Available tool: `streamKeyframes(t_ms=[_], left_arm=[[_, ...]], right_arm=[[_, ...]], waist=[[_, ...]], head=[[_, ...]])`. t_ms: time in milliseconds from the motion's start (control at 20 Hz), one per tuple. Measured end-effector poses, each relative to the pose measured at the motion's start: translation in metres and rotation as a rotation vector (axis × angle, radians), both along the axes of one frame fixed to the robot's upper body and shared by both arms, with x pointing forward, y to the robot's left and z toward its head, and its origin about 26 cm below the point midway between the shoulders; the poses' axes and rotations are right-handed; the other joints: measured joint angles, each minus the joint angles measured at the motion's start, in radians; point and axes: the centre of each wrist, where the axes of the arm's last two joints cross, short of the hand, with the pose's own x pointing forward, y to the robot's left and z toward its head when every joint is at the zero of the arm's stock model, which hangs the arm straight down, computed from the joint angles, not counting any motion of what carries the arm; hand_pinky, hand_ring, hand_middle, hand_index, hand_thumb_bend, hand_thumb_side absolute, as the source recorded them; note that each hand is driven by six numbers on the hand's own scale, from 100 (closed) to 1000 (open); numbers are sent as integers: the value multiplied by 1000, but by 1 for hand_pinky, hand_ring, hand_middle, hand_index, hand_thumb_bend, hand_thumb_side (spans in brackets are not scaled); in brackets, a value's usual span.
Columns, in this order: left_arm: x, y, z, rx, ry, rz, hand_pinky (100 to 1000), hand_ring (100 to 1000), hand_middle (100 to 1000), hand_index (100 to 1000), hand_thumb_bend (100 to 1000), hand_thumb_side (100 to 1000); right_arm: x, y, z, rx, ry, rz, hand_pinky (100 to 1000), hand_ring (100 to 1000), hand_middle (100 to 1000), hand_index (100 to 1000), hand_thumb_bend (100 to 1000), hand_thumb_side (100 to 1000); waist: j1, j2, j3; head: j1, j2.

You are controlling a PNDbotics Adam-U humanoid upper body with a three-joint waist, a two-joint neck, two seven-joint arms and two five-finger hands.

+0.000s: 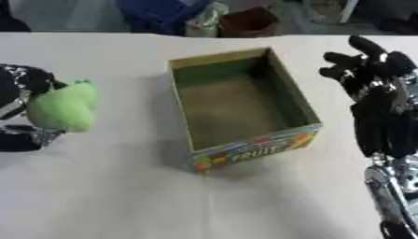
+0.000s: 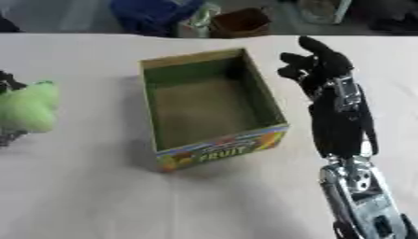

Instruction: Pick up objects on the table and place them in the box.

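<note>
At the left edge of the table [image 1: 106,196], the green plush toy [image 1: 64,106] sits in the left hand [image 1: 20,88], and there's the grip: dark fingers curl round its back and underside, the soft green body bulging out toward the box [image 1: 306,112]. The toy is held well left of the box, apart from its near wall. The box stands open-topped mid-table, nothing visible inside, a "FRUIT" label on its front face. Over on the right, the right hand [image 2: 323,70] hangs beside the box, fingers spread and lightly bent, holding nothing.
</note>
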Motion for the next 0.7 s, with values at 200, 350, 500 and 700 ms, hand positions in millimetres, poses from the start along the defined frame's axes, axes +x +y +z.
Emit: streamKeyframes(t_ms=[200,350,500,700], left_arm=[[8,-17,18,-67,-35,-18,328,380,313,451,100,308],[13,-29,30,-105,-70,-29,325,376,309,440,100,316],[20,-41,41,-121,-105,-33,322,370,304,432,100,320],[31,-54,47,-131,-124,-35,326,368,303,427,100,324]], right_arm=[[0,0,1,3,-4,5,758,809,538,864,100,984],[1,1,3,7,-8,11,756,807,538,863,100,984],[2,3,6,15,-18,23,755,805,540,861,100,983],[5,9,14,31,-43,62,749,799,544,854,100,980]], waist=[[2,0,-9],[4,0,-17],[5,0,-30],[4,-1,-58]], head=[[23,0],[38,0],[50,0],[68,0]])
